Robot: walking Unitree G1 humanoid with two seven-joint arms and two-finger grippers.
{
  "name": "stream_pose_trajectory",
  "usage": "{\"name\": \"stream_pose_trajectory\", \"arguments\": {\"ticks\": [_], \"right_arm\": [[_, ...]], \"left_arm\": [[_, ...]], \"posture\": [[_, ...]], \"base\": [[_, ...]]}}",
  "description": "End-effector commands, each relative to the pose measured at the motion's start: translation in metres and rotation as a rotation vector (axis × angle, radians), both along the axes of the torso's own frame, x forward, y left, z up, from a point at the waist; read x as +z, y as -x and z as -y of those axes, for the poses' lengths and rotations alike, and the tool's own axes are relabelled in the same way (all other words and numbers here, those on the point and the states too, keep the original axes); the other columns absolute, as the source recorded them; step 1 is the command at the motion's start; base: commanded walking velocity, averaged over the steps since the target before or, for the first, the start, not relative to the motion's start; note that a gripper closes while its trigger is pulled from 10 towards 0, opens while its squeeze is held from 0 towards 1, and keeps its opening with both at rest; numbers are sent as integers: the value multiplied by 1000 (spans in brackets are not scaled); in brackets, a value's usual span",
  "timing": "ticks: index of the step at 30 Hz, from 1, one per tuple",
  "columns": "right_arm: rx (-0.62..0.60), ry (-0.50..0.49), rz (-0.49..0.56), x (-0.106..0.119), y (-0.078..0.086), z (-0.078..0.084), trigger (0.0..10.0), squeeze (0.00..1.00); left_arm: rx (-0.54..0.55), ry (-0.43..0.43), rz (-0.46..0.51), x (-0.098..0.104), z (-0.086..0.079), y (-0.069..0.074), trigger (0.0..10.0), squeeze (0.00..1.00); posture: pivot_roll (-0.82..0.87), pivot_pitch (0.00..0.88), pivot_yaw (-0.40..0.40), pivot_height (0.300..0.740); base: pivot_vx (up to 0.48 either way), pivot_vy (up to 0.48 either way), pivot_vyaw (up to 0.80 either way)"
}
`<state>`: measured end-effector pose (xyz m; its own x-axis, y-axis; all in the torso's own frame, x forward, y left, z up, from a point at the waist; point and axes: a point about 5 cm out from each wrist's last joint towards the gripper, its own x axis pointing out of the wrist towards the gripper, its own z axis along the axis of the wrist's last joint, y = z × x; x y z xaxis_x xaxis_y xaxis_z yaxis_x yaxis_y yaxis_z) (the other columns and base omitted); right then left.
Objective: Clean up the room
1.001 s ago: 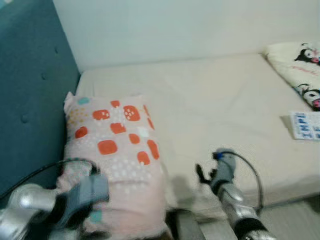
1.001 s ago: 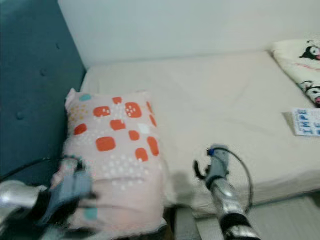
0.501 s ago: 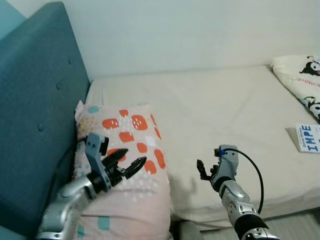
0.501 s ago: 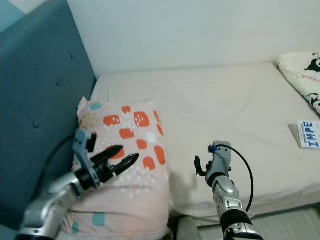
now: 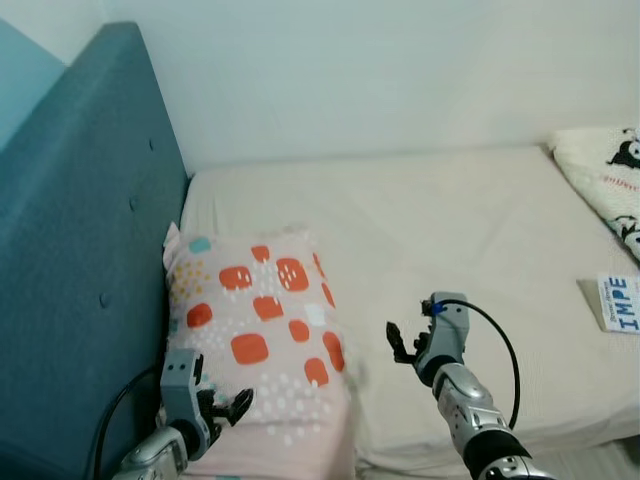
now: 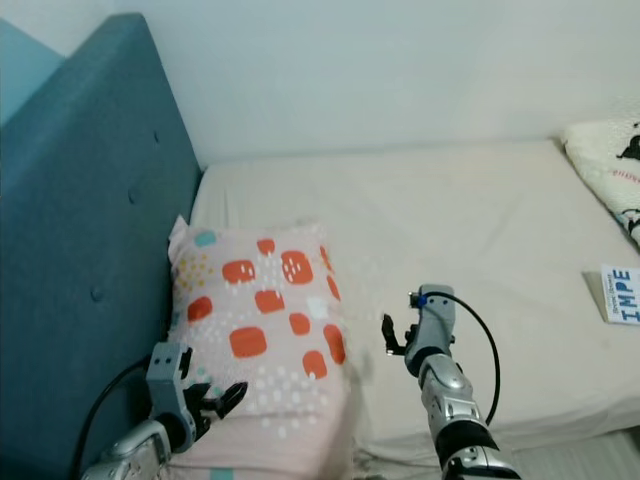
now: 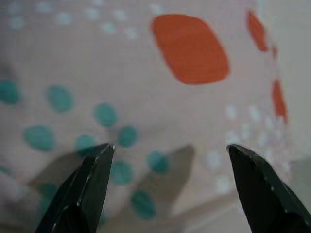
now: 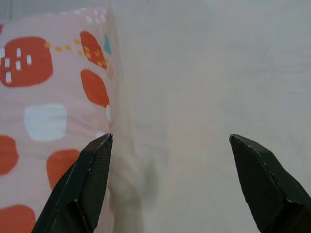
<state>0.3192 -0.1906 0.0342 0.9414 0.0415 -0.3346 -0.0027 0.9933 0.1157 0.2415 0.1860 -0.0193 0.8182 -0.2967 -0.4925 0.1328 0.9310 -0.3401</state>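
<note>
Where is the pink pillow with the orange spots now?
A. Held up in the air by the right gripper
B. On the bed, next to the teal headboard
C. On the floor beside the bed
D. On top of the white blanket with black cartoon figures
B: the pink pillow lies on the bed beside the teal headboard; both grippers are open and hold nothing.

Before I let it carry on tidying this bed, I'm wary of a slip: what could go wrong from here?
The left gripper hangs open over the pillow near its front edge; closing could pinch only the cover. The pillow lies close to the mattress edge, so a nudge might tip it off.
</note>
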Motion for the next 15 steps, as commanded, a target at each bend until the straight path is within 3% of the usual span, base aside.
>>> {"name": "stream_pose_trajectory", "arguments": {"ticks": [1, 2, 3, 4, 5, 6, 7, 8, 10, 13, 15], "right_arm": [[7, 9, -45, -11, 8, 0, 10000, 0], [12, 27, -89, -20, 14, -1, 10000, 0], [12, 27, -89, -20, 14, -1, 10000, 0], [15, 51, -117, -28, 21, -1, 10000, 0], [15, 51, -117, -28, 21, -1, 10000, 0], [20, 43, -124, -33, 26, -1, 10000, 0], [20, 43, -124, -33, 26, -1, 10000, 0], [47, 57, -133, -36, 30, -3, 10000, 0], [47, 57, -133, -36, 30, -3, 10000, 0], [115, 50, -124, -38, 32, -11, 10000, 0], [127, 47, -121, -38, 32, -13, 10000, 0]], "left_arm": [[45, -30, -80, -17, -11, 17, 10000, 0], [72, -50, -160, -33, -15, 35, 10000, 0], [72, -50, -160, -33, -15, 35, 10000, 0], [86, -62, -233, -45, -17, 53, 10000, 0], [86, -62, -233, -45, -17, 53, 10000, 0], [85, -75, -290, -55, -16, 67, 10000, 0], [85, -75, -290, -55, -16, 67, 10000, 0], [80, -81, -337, -63, -14, 79, 10000, 0], [80, -81, -337, -63, -14, 79, 10000, 0], [67, -92, -417, -73, -10, 95, 10000, 0], [63, -96, -430, -74, -10, 97, 10000, 0]], "posture": [[-139, 86, 12, 740], [-134, 80, 9, 740], [-134, 80, 9, 740], [-132, 78, 9, 740], [-132, 78, 9, 740], [-132, 78, 9, 740], [-132, 78, 9, 740], [-132, 80, 15, 740], [-132, 80, 15, 740], [-134, 82, 21, 740], [-133, 83, 22, 740]], "base": [[0, 0, 0], [0, 0, 0], [0, 0, 0], [0, 0, 0], [0, 0, 0], [0, 0, 0], [0, 0, 0], [0, 0, 781], [0, 0, 781], [0, 0, 769], [0, 0, 769]]}}
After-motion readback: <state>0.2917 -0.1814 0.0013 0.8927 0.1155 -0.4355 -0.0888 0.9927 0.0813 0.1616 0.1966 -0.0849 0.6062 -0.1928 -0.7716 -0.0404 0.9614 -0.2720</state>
